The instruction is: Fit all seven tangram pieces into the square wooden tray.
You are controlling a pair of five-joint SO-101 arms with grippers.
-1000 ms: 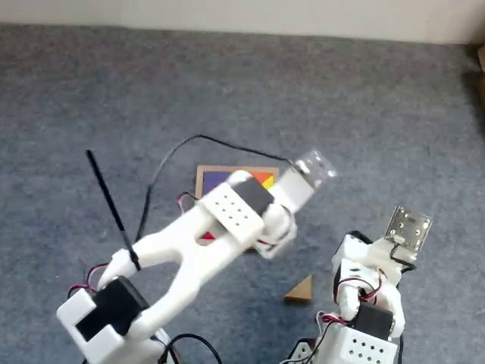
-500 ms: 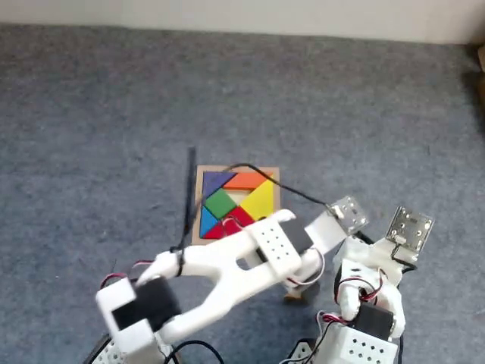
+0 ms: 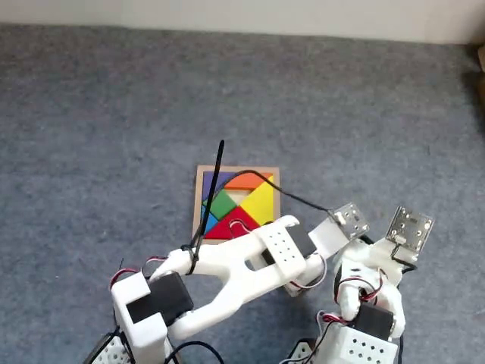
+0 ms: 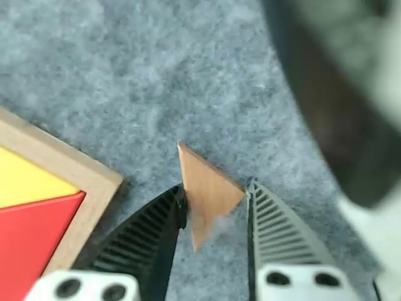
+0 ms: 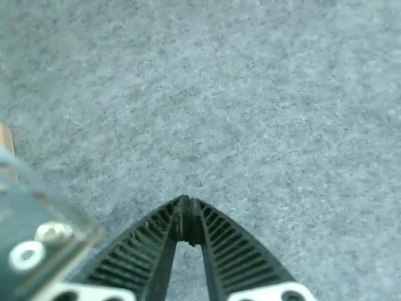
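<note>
One piece lies outside the tray (image 4: 75, 164): a small wood-coloured triangle (image 4: 207, 188), flat on the carpeted bench (image 4: 156, 75), right between the left arm's jaws. Those jaws stand narrow around it, one tip against a straight edge and the other at a sharp corner. I judge the piece straddled, not yet firmly pinched. Just outside the edge-side jaw is the tray's wooden corner, with a yellow piece (image 4: 25, 182) and a red piece (image 4: 31, 232) seated inside it. The right arm (image 3: 371, 296) stands close beyond the other jaw. The right arm's jaws are closed tip to tip over bare carpet, holding nothing.

The hold looks lopsided. With one contact on an edge and the other on a point, closing could spin the triangle or squirt it out forward. The piece is thin and sits in carpet pile, so the tips might ride over it or snag the fibres. With the tray so near, a careless swing could catch its rim and jolt the seated pieces loose. The neighbouring arm leaves little room to lift away on that side. Seen from above, the left arm (image 3: 258, 265) covers the tray's near corner, so I cannot tell the shape of the gap left for the triangle.
</note>
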